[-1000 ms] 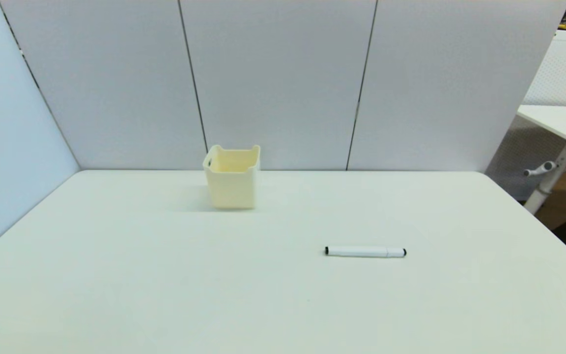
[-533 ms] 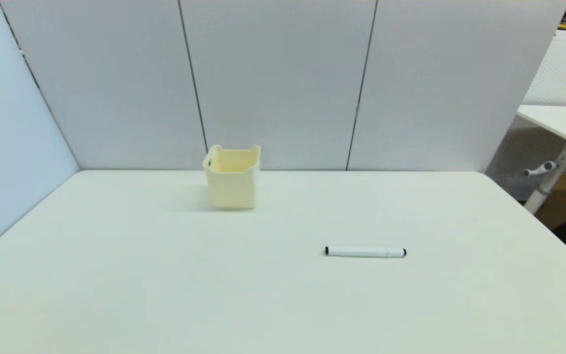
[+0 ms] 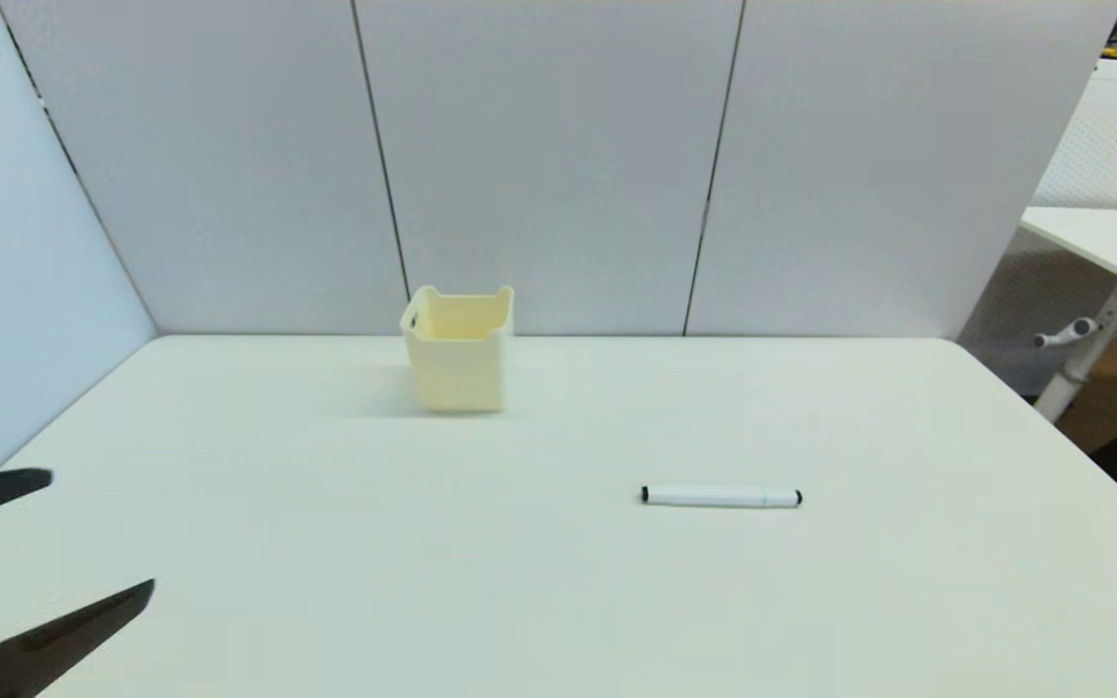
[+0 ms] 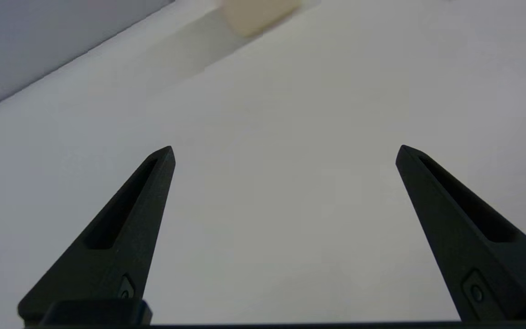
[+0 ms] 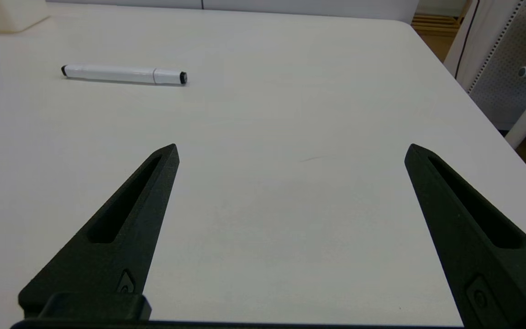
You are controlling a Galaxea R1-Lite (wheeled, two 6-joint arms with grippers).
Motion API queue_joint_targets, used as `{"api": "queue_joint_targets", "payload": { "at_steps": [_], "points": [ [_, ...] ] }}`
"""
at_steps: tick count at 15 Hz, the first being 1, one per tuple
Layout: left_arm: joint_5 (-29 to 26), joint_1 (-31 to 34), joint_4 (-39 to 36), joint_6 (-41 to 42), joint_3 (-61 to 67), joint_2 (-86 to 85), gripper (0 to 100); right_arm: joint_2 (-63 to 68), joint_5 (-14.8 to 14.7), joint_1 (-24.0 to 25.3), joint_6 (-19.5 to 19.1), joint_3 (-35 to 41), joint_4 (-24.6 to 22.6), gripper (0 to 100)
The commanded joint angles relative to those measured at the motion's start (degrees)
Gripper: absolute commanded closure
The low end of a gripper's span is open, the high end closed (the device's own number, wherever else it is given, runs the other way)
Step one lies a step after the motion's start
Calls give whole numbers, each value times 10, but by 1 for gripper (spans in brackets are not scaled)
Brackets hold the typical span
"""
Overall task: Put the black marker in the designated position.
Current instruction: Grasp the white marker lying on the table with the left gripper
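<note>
White partition panels back the pale table (image 3: 326, 582), where the slim white-barrelled black marker (image 3: 721, 496) lies flat, well apart from the left pincer (image 3: 98, 535), fingers spread and empty; reaching across may roll it away.

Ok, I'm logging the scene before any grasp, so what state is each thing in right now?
black marker: lying flat on the table, untouched, apart from the bin.
cream bin: upright at the table's far side, open top, nothing seen inside.
left gripper: open, empty, over the table's near left.
right gripper: open, empty, over the table short of the marker.
</note>
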Motion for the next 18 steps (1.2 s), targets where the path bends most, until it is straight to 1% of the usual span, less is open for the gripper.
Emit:
{"api": "queue_joint_targets", "payload": {
  "at_steps": [1, 2, 5, 6, 8, 12, 14, 16, 18],
  "points": [
    [-40, -170, 8, 44, -165, 300, 0, 1, 0, 0, 0, 0, 0, 0],
    [-51, -194, 7, 44, -184, 335, 0, 1, 0, 0, 0, 0, 0, 0],
    [-56, -254, -2, 44, -249, 428, 0, 1, 0, 0, 0, 0, 0, 0],
    [-71, -270, -24, 44, -268, 465, 0, 1, 0, 0, 0, 0, 0, 0],
    [-103, -290, -60, 44, -296, 519, 0, 1, 0, 0, 0, 0, 1, 0],
    [-131, -331, -89, 39, -379, 614, 0, 1, 0, 0, 0, 0, 0, 0],
    [-139, -343, -93, 38, -416, 651, 0, 1, 0, 0, 0, 0, 0, 0],
    [-163, -349, -105, 38, -442, 682, 0, 1, 0, 0, 0, 0, 0, 0],
    [-176, -349, -121, 38, -459, 714, 0, 1, 0, 0, 0, 0, 0, 0]
  ]
}}
